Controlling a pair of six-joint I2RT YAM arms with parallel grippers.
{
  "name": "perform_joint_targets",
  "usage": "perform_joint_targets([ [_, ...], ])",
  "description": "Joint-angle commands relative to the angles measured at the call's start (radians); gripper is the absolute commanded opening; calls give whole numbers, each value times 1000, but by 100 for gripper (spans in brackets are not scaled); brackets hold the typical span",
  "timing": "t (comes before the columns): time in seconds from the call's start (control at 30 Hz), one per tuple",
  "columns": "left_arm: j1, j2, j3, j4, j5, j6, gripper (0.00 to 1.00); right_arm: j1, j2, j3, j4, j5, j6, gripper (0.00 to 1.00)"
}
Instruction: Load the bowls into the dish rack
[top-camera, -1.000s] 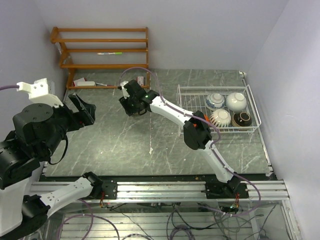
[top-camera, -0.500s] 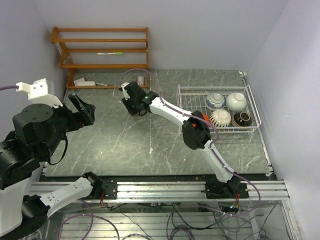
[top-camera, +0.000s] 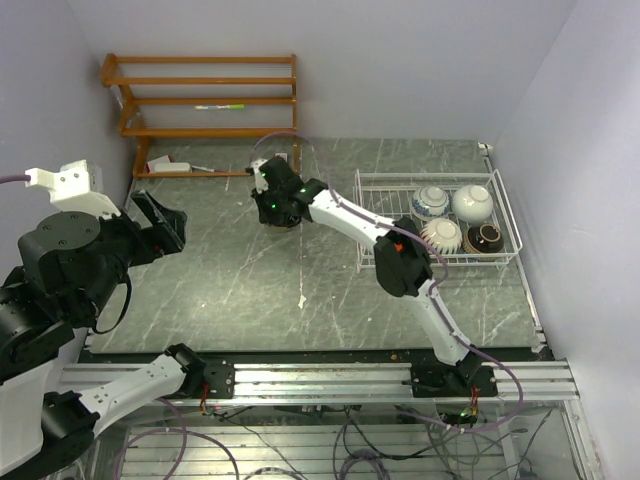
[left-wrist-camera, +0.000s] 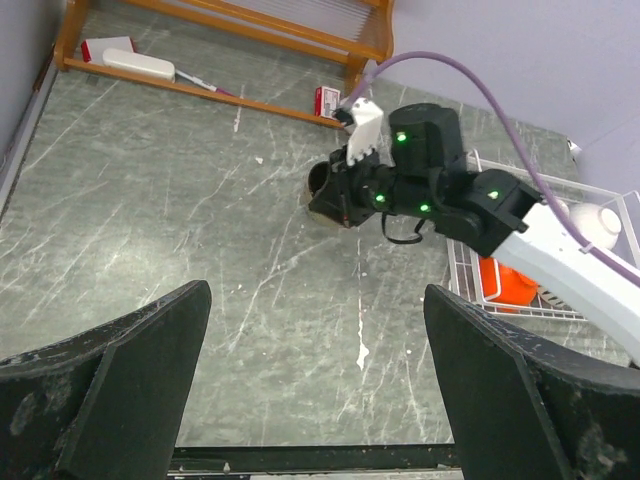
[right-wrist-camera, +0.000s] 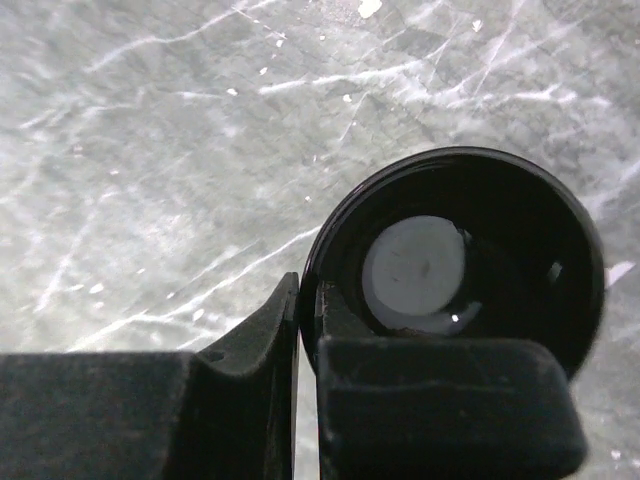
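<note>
Right gripper (right-wrist-camera: 308, 318) clamped on rim of dark brown-black round bowl (right-wrist-camera: 520, 230): lift straight, hold level, clear white wire dish rack (top-camera: 390, 195) wall.

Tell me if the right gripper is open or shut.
Shut on the dark bowl: in the right wrist view, the two fingers of the right gripper pinch its rim between them.

1. The black bowl (right-wrist-camera: 455, 260), its rim between the right gripper's (right-wrist-camera: 308, 325) black jaws, is glossy, with a pale grey disc inside.
2. The table (right-wrist-camera: 150, 150) beneath those jaws is grey-green with white veins.
3. The rack (top-camera: 385, 195), well apart from them, is white wire.
4. It holds a blue-and-white bowl (top-camera: 430, 201), a white bowl (top-camera: 472, 202), a cream ribbed bowl (top-camera: 441, 235), a dark brown bowl (top-camera: 485, 237) and an orange bowl (left-wrist-camera: 510, 285).
</note>
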Motion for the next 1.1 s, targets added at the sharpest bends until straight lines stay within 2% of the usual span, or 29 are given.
perform_joint_targets([
  [0.0,-6,-5,21,14,-13,10,99,-48,-176,-103,118,-220,180,0],
  [0.13,-7,-7,21,28,-7,10,99,-93,-315,-252,260,-357,311,0],
  [0.27,-7,-10,18,35,-5,10,99,-122,-426,-353,318,-422,381,0],
  [0.47,-7,-14,10,51,-1,10,99,-143,-518,-400,284,-405,381,0],
  [0.63,-7,-14,15,53,-2,12,99,-187,-632,-486,343,-393,432,0],
  [0.83,-6,-16,14,57,0,13,99,-303,-762,-551,362,-438,490,0],
  [1.07,-6,-7,18,64,17,22,99,-503,-925,-697,392,-498,551,0],
])
